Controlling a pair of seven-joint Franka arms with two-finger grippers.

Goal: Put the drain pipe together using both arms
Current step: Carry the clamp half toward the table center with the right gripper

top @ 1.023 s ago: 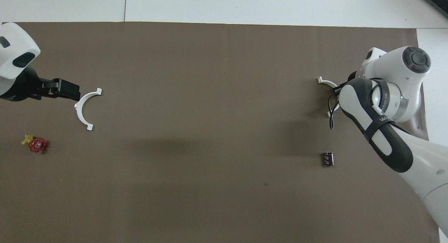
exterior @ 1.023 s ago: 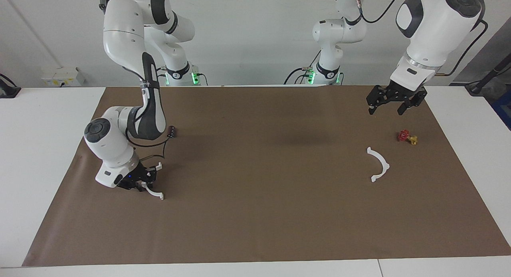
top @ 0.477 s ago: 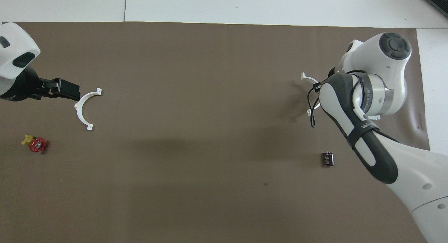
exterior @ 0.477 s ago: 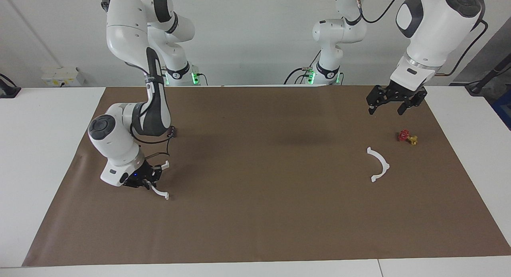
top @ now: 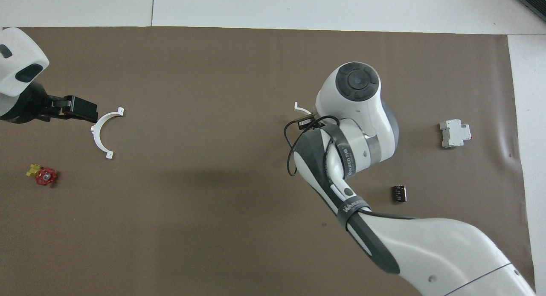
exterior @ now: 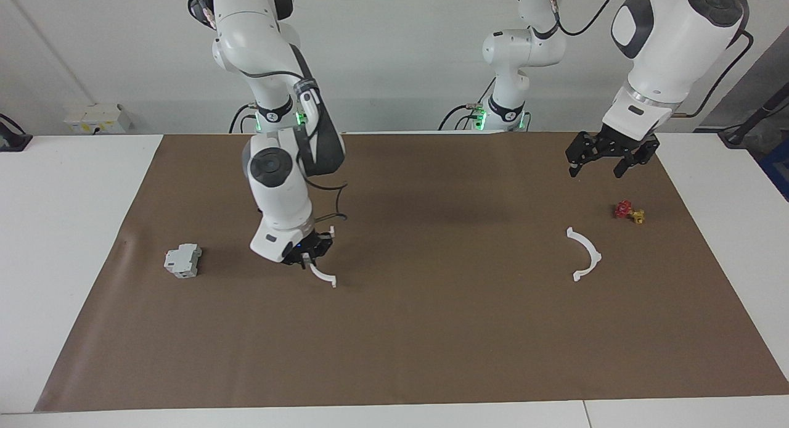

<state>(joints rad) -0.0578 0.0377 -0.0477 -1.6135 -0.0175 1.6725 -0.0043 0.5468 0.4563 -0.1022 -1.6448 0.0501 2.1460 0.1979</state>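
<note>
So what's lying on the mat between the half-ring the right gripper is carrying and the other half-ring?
Nothing: both views show bare brown mat between the carried half-ring in the right gripper and the lying half-ring.

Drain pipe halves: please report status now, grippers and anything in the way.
Right gripper shut on one half-ring, carried above the mat. Left gripper open, waiting above the mat by the valve. Second half-ring lies on mat. Nothing between the halves.

Plain brown mat over a white table, and both half-rings are white, like the glossy arms with their dark grey caps. At the right of the facing view sits a red-and-yellow valve; left, a grey-white block. Black grippers on both.
</note>
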